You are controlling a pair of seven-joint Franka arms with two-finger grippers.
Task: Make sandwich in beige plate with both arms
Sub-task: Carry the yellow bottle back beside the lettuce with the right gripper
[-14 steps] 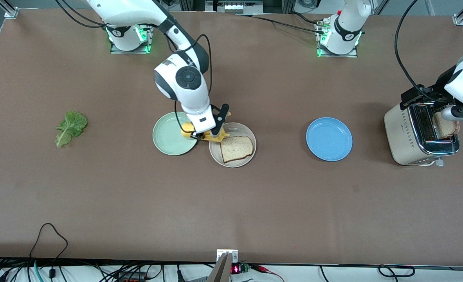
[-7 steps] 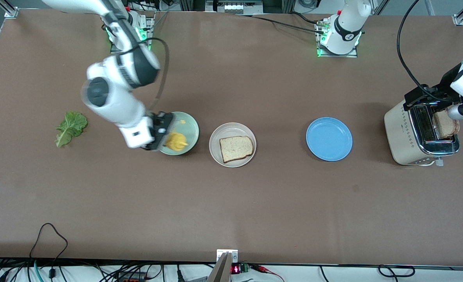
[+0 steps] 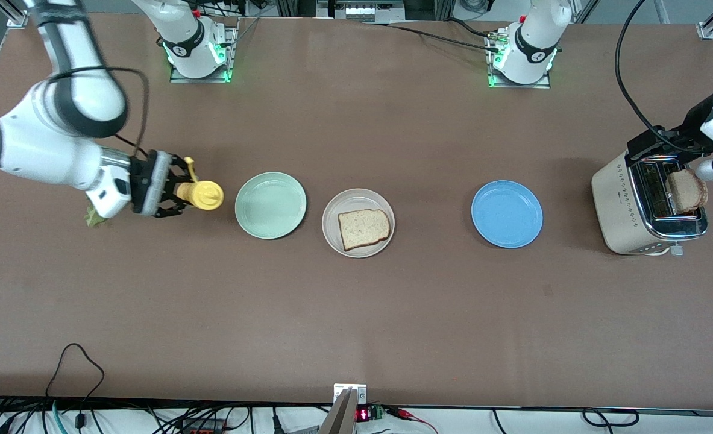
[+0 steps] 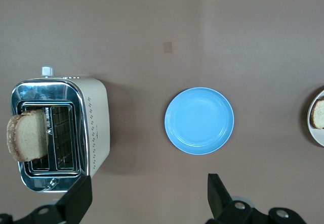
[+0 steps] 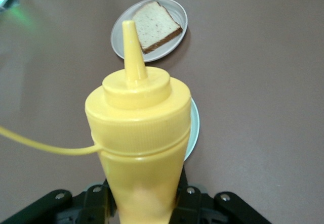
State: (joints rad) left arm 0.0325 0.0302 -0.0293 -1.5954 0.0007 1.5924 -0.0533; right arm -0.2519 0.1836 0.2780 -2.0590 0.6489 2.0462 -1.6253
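The beige plate [image 3: 339,205] sits mid-table with one bread slice [image 3: 363,229] lying on it; both also show in the right wrist view, plate [image 5: 120,38] and slice [image 5: 154,26]. A second slice [image 3: 687,190] stands in the toaster [image 3: 624,205]. The lettuce leaf [image 3: 94,218] lies mostly hidden under the right arm. My right gripper [image 3: 175,193] is shut on a yellow squeeze bottle [image 3: 201,194], held sideways over the table between the lettuce and the mint-green plate [image 3: 270,205]. My left gripper [image 4: 147,201] is open and empty, high up by the toaster [image 4: 93,128].
A blue plate [image 3: 507,214] lies between the beige plate and the toaster. Cables run along the table edge nearest the front camera.
My right arm has swung with the yellow bottle from over the beige plate, past the mint-green plate, toward the lettuce. The left arm has shifted slightly by the toaster.
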